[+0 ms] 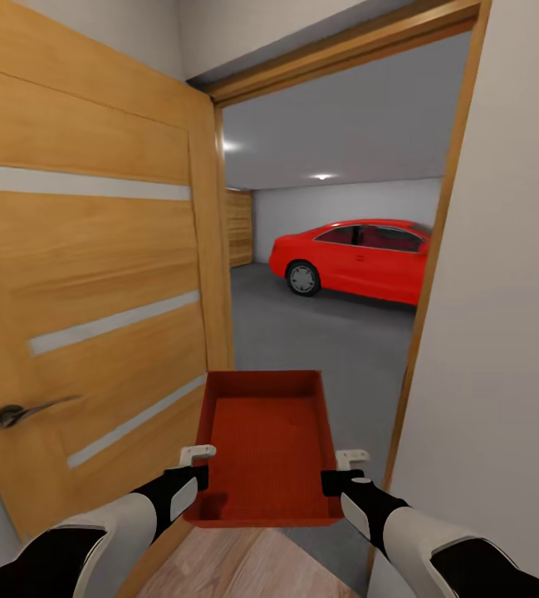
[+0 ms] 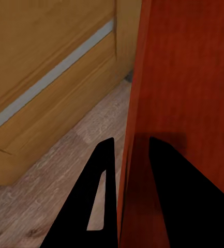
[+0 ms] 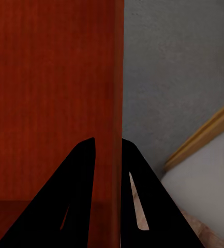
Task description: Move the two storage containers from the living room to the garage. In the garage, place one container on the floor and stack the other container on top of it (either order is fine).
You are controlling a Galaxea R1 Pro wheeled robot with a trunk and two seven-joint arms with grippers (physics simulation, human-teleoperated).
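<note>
I carry one orange-red storage container [image 1: 265, 444] level in front of me, in the doorway to the garage. My left gripper [image 1: 196, 467] is shut on its left wall, and the left wrist view shows the fingers [image 2: 99, 201] straddling that wall [image 2: 187, 77]. On the opposite wall, my right gripper [image 1: 342, 471] is shut too, its fingers [image 3: 137, 201] on either side of the rim [image 3: 55, 93]. Beyond the door lies the dark grey garage floor [image 1: 319, 336] with a red car [image 1: 354, 259].
An open wooden door [image 1: 86, 307] with a metal handle [image 1: 22, 412] stands close on my left. The wooden door frame [image 1: 431, 274] and a pale wall [image 1: 502, 332] are close on my right. Light wood planks [image 1: 236, 565] lie underfoot.
</note>
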